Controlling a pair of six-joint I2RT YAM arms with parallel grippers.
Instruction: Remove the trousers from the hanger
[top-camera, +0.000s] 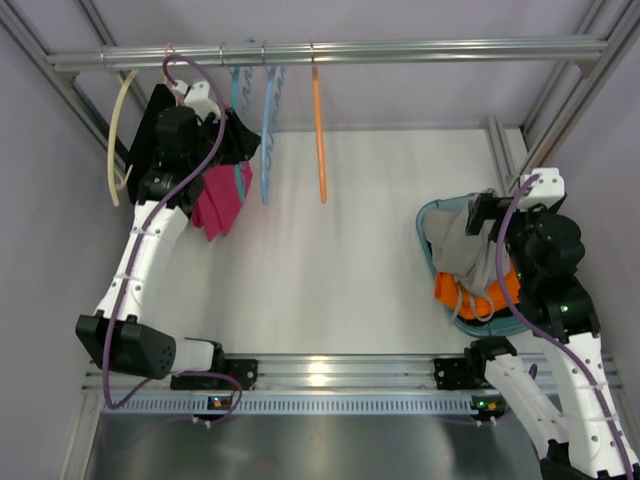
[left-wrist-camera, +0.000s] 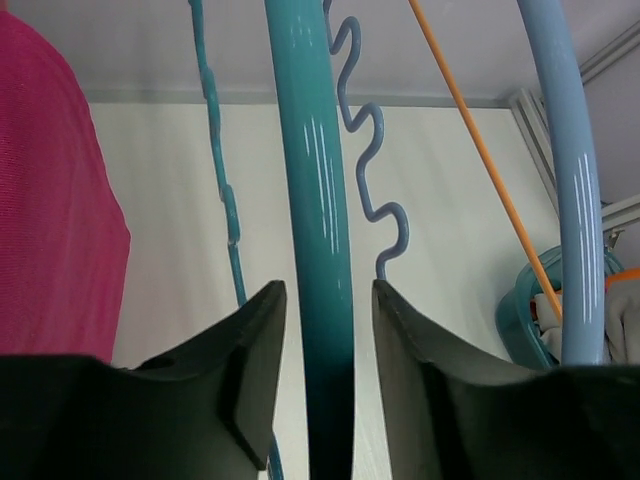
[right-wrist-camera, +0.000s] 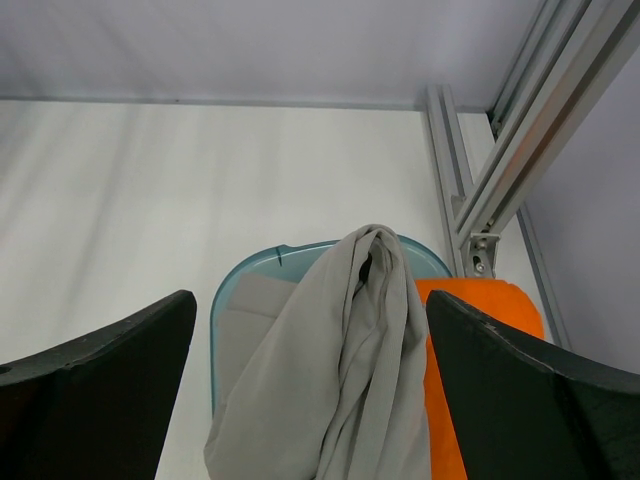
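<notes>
The light-grey trousers (right-wrist-camera: 340, 380) lie bunched over the rim of a teal basket (right-wrist-camera: 250, 275), off the hanger. My right gripper (right-wrist-camera: 310, 300) hovers above them, open wide, with nothing between its fingers. In the top view the trousers (top-camera: 460, 245) sit at the right under the right gripper (top-camera: 487, 215). The teal hanger (left-wrist-camera: 315, 200) hangs from the rail, and its bar runs between the fingers of my left gripper (left-wrist-camera: 325, 290). That gripper is open, with a narrow gap on each side of the bar. The top view shows the left gripper (top-camera: 235, 140) high up by the teal hanger (top-camera: 235, 95).
A magenta garment (top-camera: 222, 200) hangs just left of the teal hanger. A sky-blue hanger (top-camera: 268, 130) and an orange hanger (top-camera: 319, 130) hang from the metal rail (top-camera: 400, 50). An orange garment (top-camera: 480, 295) lies in the basket. Frame posts stand at the right.
</notes>
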